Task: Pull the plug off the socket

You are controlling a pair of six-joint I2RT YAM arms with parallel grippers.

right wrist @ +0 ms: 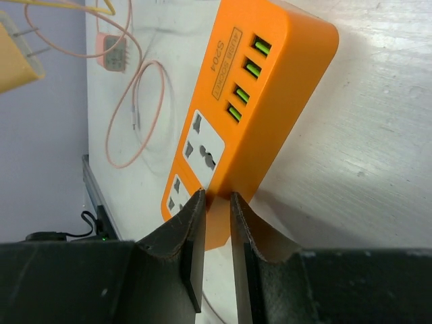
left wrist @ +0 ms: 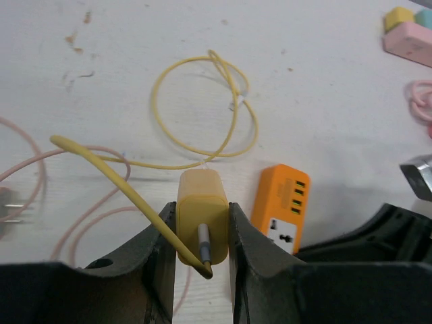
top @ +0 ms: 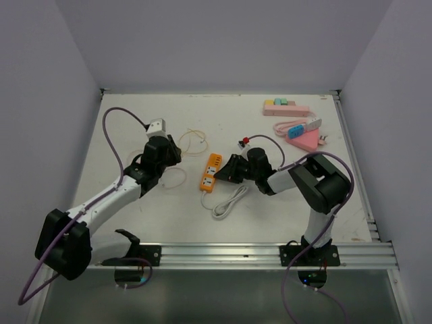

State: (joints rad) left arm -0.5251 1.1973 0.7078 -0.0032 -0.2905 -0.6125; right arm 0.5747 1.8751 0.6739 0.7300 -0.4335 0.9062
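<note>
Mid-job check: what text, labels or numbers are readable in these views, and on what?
"S204": top face of the orange power strip, right wrist view.
Boxed line beside it: possibly "FUSE SOCKET", too small to be sure.
The yellow charger shows no text.

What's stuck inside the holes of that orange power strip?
Nothing visible: both sockets and four green USB ports on the orange power strip look empty. The right gripper pinches its edge, covering a little. The yellow plug sits in the left gripper, off the strip.

Smooth orange plastic socket [right wrist: 283,94], matt yellow plastic plug [left wrist: 201,202]
</note>
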